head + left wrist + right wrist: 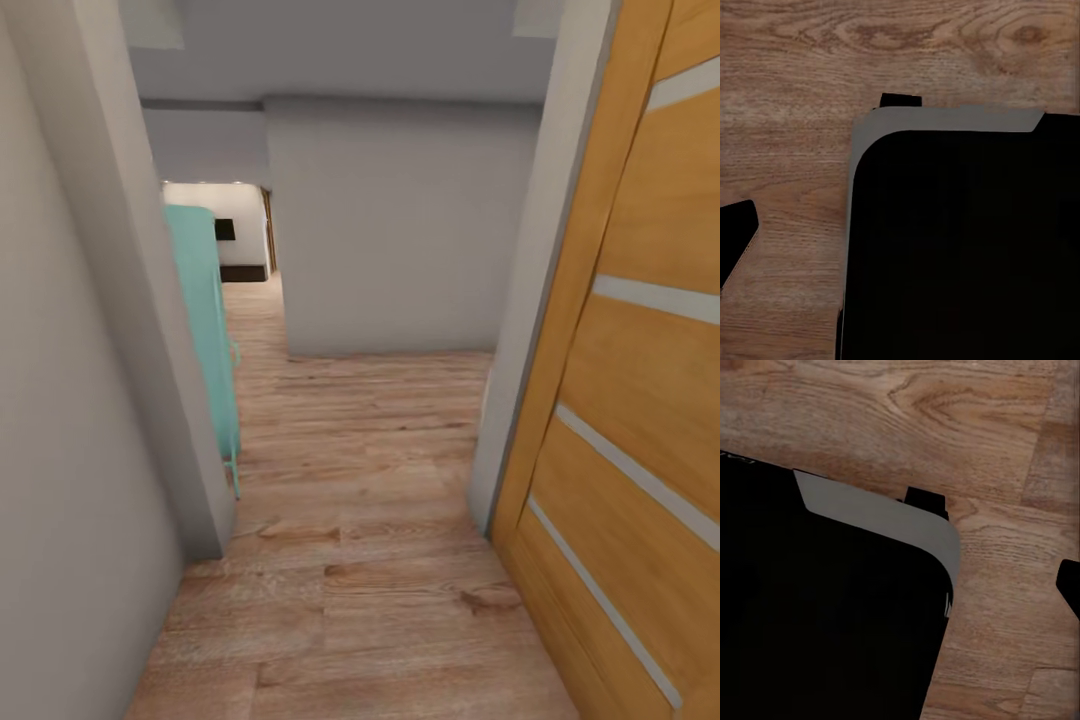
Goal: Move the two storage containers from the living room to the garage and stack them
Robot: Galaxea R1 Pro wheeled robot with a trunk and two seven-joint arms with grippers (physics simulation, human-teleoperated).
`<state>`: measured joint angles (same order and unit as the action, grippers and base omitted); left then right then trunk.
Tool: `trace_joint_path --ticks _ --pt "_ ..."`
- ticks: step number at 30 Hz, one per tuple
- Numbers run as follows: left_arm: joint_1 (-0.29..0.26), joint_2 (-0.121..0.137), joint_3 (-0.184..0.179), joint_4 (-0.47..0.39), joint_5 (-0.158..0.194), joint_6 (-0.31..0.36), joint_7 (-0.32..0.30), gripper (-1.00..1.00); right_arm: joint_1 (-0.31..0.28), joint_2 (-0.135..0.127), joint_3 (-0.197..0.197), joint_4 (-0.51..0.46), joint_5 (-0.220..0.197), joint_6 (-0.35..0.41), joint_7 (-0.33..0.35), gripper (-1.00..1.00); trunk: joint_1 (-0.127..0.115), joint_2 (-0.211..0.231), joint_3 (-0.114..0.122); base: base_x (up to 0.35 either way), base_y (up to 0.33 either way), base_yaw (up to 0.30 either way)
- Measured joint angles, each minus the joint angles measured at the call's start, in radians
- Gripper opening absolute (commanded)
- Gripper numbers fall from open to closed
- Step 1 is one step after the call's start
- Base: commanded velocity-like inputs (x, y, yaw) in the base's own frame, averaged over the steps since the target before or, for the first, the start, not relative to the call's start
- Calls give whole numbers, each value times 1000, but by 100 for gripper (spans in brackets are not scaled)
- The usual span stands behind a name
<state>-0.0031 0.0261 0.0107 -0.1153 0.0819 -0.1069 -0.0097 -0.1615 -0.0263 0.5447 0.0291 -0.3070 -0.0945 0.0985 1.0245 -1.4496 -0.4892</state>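
The two storage containers and the garage are out of view. I am in a narrow passage with light wood planks (360,560) underfoot. In the left wrist view one dark fingertip (733,240) of my left gripper pokes in at the edge, above the planks and beside my own black, grey-rimmed base (960,247). The right wrist view likewise has a single dark fingertip (1071,589) next to the base (817,615). Nothing is seen held, and neither view tells how the jaws stand.
A pale grey wall (80,450) runs close on my left, ending at a corner. An orange wooden door (640,420) with pale stripes stands close on my right. A teal object (205,330) leans past the left corner. Another grey wall (400,230) faces me, with an opening to its left.
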Motion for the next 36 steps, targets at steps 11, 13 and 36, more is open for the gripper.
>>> trace_joint_path --ticks 11,13,36 --pt "0 -1 0 0 0 1 1 100 0 0 0 0 1 7 -1 100 0 0 0 322 0 2" --pt "0 -1 0 0 0 1 1 100 0 0 0 0 2 7 -1 100 0 0 0 322 0 117" --pt "0 -2 1 0 0 2 1 100 0 -1 3 0 8 -1 -2 100 0 0 0 322 0 40"
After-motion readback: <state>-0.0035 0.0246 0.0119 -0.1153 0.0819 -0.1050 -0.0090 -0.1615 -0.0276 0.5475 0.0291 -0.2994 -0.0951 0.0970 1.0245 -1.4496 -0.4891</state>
